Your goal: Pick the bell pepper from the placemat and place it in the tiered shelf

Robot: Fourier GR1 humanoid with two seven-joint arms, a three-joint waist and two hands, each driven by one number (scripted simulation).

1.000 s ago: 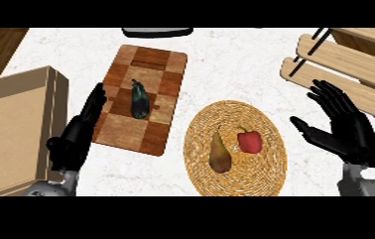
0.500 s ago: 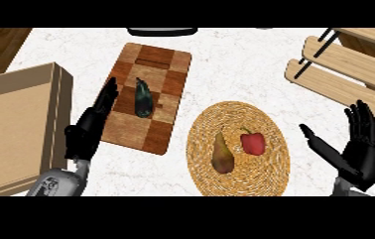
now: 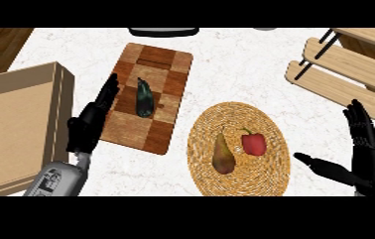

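**Red pepper on the woven mat, both hands apart from it**

The bell pepper (image 3: 253,144) is small, glossy red and blocky, with a short dark stem at its top. It lies on the right half of the round woven placemat (image 3: 256,183), free of either hand. Just left of the pepper, on the same mat, lies a pear (image 3: 223,155), green-brown and tapering upward (the two look close, perhaps touching, but that cannot be told).

Up and to the right of the placemat stands the tiered shelf (image 3: 336,64), with pale wooden slats on dark thin legs, only partly in view. Bare marbled counter (image 3: 242,79) lies between mat and shelf.

Left of the placemat sits a checkered wooden cutting board (image 3: 157,129), tilted, with a dark eggplant (image 3: 144,98) lying lengthwise on it. Further left is a shallow cardboard box (image 3: 29,129). A dark object (image 3: 163,31) shows far above the placemat, cut off by the view's top.

The right hand (image 3: 356,158) shows right of the placemat, fingers straight and apart, thumb pointing toward the mat, holding nothing. The left hand (image 3: 92,121) lies along the board's left edge, fingers straight and together, also empty.
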